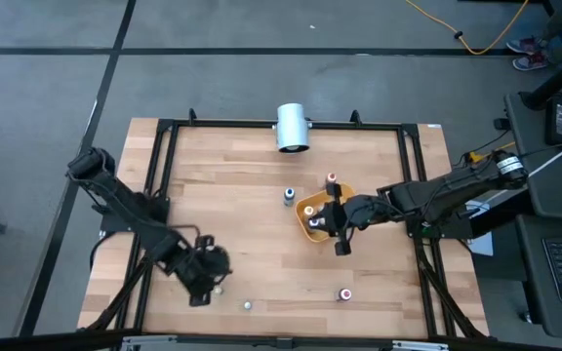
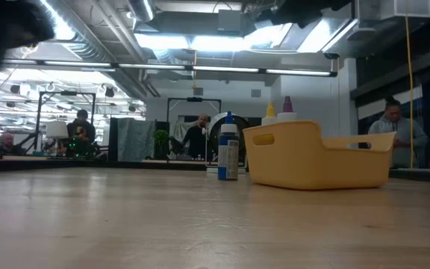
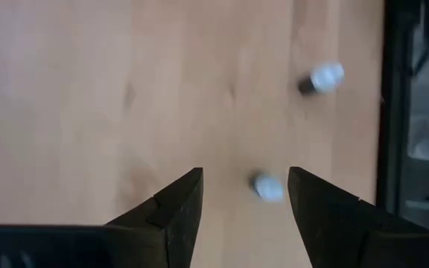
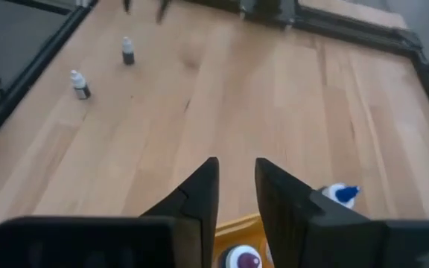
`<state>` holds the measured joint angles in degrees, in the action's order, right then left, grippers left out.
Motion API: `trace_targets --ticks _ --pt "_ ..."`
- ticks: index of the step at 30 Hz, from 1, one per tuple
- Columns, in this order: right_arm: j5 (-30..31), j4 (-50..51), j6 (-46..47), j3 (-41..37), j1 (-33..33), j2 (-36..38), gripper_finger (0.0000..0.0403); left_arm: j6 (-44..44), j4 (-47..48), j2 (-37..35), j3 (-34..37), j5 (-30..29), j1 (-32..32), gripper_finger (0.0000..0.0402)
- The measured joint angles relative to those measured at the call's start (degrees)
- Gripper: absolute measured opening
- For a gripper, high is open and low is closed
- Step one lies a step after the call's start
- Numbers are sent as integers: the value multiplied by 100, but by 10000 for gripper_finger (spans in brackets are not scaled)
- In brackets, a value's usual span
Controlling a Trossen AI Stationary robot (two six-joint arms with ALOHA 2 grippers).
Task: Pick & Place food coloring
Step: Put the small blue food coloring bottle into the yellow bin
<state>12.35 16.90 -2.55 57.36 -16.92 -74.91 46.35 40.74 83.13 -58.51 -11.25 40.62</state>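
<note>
Presently, step: left gripper (image 3: 244, 195) aligning over a bottle (image 3: 268, 187) near the tabletop's front edge; fingers open, bottle between them, ungripped.
Right gripper (image 4: 237, 175): over the tray (image 1: 311, 210), fingers narrowly parted, empty.
Next: descend, close, carry to tray.

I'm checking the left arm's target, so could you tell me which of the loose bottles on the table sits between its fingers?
The white-capped bottle standing between the left gripper's open fingers, near the table's front-left edge. Its neighbour lies outside the fingers, and the others are farther away.
</note>
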Motion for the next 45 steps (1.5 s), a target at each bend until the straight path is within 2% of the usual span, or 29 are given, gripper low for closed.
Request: trace_targets --ticks 4,8,12,25,28,34,39,45 --pt "178 -12 182 0 -69 -43 92 662 -21 -2 253 -164 613 192" --pt "311 -151 346 -2 -93 -120 92 1438 -172 -2 571 -650 1212 192" --pt "307 -477 373 0 -92 -210 92 1703 -567 10 869 -908 1515 192" --pt "129 -819 364 -4 -128 -257 95 1350 -2533 704 1640 -1182 1471 204" --pt "-85 -847 379 -4 -128 -256 113 1336 -2620 805 1673 -1194 1396 219" --pt "-37 -847 383 -4 -128 -258 175 1242 -2982 1179 1671 -1373 1334 233" --pt "-6 -819 372 -4 -128 -256 206 1261 -3490 1404 1662 -1556 1328 221" --pt "3 -810 359 -4 -128 -256 213 1360 -3510 1415 1662 -1543 1322 194"
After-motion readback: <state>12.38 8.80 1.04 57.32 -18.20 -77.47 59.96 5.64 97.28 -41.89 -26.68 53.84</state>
